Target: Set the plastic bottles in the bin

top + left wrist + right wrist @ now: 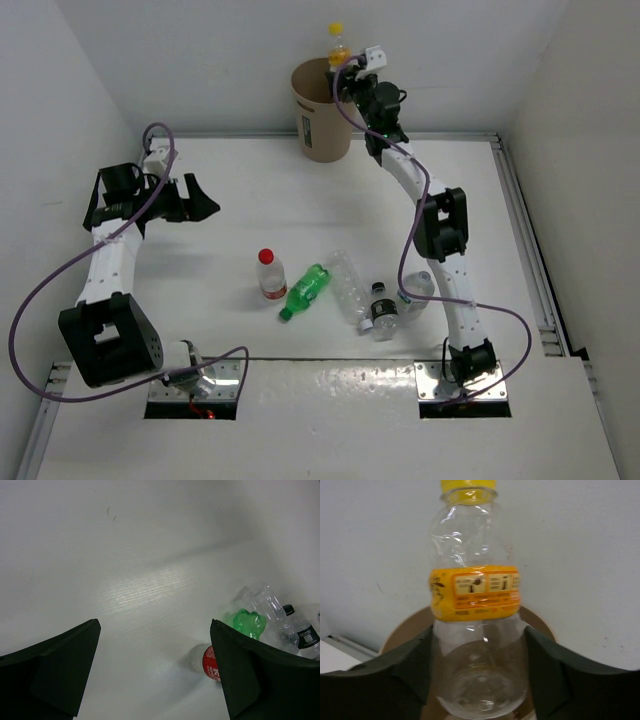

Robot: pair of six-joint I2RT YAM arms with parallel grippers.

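Note:
My right gripper (347, 72) is opening around a clear bottle with a yellow cap and orange label (338, 45), upright above the open mouth of the tan bin (322, 125) at the back wall. In the right wrist view the fingers are on both sides of the bottle (475, 590), with the bin's rim (402, 632) just below. Near the table's middle lie a red-capped bottle (270, 275), a green bottle (305, 290), a clear bottle (348, 285) and a black-capped bottle (382, 308). My left gripper (200, 200) hovers open at the left with nothing in it.
Another clear bottle (418, 292) lies against the right arm's lower link. The left wrist view shows the red-capped bottle (210, 662) beside the right finger, with the green bottle (248, 623) and clear ones (267, 610) beyond. Walls close in the table on three sides.

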